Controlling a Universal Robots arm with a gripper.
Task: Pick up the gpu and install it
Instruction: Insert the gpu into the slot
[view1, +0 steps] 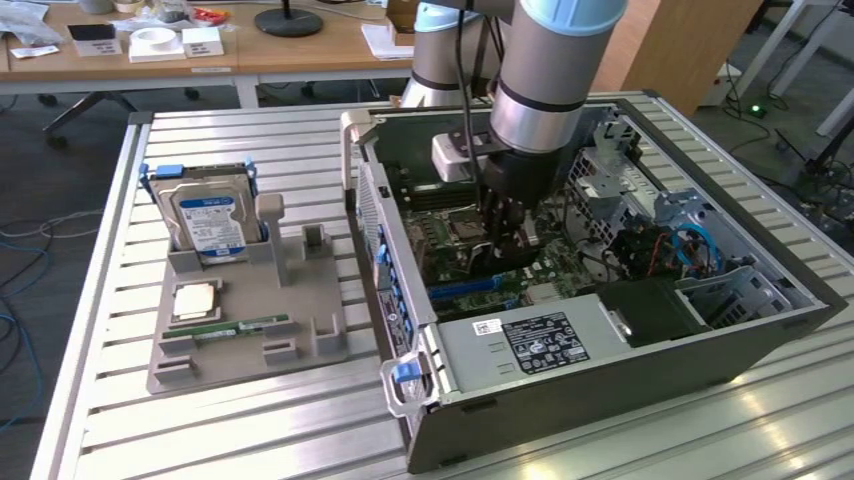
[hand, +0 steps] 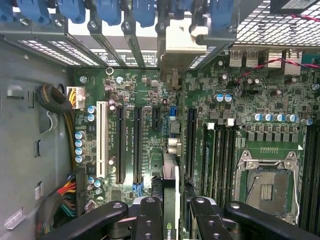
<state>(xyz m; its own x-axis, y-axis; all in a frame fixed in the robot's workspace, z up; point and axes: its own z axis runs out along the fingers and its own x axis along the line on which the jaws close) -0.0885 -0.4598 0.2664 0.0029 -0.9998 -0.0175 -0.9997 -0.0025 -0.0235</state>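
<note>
My gripper (view1: 514, 238) reaches down into the open computer case (view1: 747, 330), over the motherboard (view1: 447, 240). In the wrist view the gripper (hand: 172, 222) is shut on the gpu (hand: 170, 175), a thin card seen edge-on between the two black fingers (hand: 150, 220). The card's metal bracket (hand: 175, 47) points at the case's rear slot openings with blue clips (hand: 107, 10). The card stands over the row of black expansion slots (hand: 137, 145), next to a white slot (hand: 103, 140). I cannot tell whether it touches a slot.
A grey parts holder (view1: 307, 345) on the slatted table at the exterior view's left carries a silver hard drive with blue label (view1: 207, 225), a processor chip (view1: 198, 298) and a green RAM stick (view1: 240, 328). The power supply (view1: 534, 340) and cable bundles (hand: 60, 192) crowd the case.
</note>
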